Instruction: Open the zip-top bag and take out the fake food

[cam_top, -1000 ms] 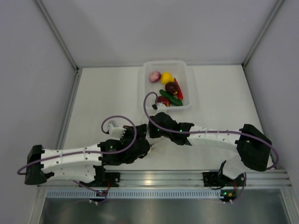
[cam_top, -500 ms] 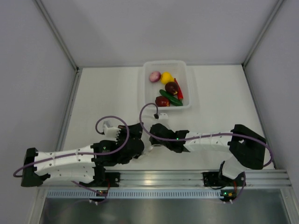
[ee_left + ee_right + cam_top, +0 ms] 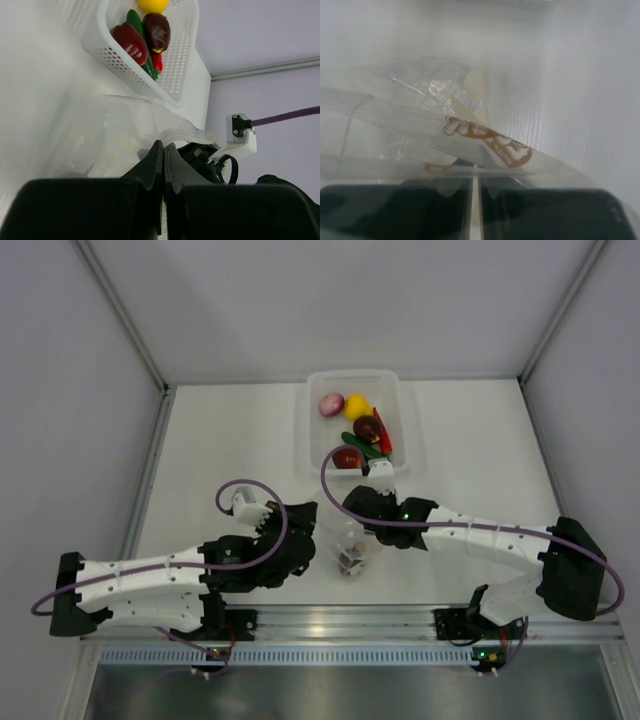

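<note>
The zip-top bag (image 3: 345, 543), see-through and crumpled, hangs between my two grippers, with brown print near its bottom. My left gripper (image 3: 312, 532) is shut on the bag's left edge; in the left wrist view a strip of film (image 3: 187, 135) sits between the closed jaws (image 3: 163, 150). My right gripper (image 3: 358, 512) is shut on the bag's far edge; in the right wrist view the film with brown print (image 3: 490, 142) lies across its jaws (image 3: 475, 182). The fake food lies in the basket: onion (image 3: 331, 404), pear (image 3: 357, 406), apple (image 3: 367, 427), chili (image 3: 382, 432), cucumber (image 3: 362, 447) and a dark red piece (image 3: 348, 457).
The rigid white mesh basket (image 3: 305, 435) stands just beyond the bag, close to my right wrist; it also shows in the left wrist view (image 3: 107, 52). White walls enclose the table on the left, back and right. The arm bases and a metal rail (image 3: 330, 620) line the near edge.
My right gripper moved to the right, closed on the bag. The bag now hangs spread between both grippers.
</note>
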Controlling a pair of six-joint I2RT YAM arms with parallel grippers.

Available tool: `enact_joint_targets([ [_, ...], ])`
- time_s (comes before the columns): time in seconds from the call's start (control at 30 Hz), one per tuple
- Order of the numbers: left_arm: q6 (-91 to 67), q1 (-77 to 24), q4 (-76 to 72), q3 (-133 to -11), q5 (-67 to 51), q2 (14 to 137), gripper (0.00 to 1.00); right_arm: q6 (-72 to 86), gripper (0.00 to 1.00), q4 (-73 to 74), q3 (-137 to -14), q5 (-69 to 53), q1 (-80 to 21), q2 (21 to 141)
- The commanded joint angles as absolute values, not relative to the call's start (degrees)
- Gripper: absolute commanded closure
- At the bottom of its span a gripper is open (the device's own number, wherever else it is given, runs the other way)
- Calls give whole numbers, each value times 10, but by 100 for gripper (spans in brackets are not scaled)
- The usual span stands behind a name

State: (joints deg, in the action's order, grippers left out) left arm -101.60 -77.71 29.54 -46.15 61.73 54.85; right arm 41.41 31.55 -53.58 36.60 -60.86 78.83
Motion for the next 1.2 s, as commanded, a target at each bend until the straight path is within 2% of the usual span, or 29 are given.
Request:
enact_joint_targets([
  [0.0,-907,-772,293,-525,646,578,100,363,92,441,-576,361,-592,771],
  [0.03,-892,-772,293,-533,643,587,100,339,91,438,-578,297,-592,773],
  [0.13,-881,-772,292,-531,629,607,100,330,89,392,-563,205,-594,766],
  [0.33,-926,-772,292,-486,609,617,100,374,82,284,-509,151,-614,745],
  [0.4,-936,-772,292,-478,607,616,100,394,81,236,-491,145,-622,744],
  [0.43,-939,-773,293,-472,606,614,100,399,74,225,-488,139,-626,747],
  [0.5,-939,-773,293,-469,608,613,100,408,70,217,-490,137,-632,755],
  [0.53,-937,-773,293,-468,608,613,100,409,64,211,-493,131,-635,765],
  [0.63,-932,-773,293,-468,611,614,100,407,57,212,-509,117,-650,786],
  [0.77,-940,-773,293,-458,612,616,100,401,51,225,-527,105,-670,813],
  [1.0,-946,-772,293,-454,608,622,100,428,48,196,-507,104,-691,834],
  [1.17,-940,-772,293,-455,610,621,100,435,37,207,-502,105,-707,862],
])
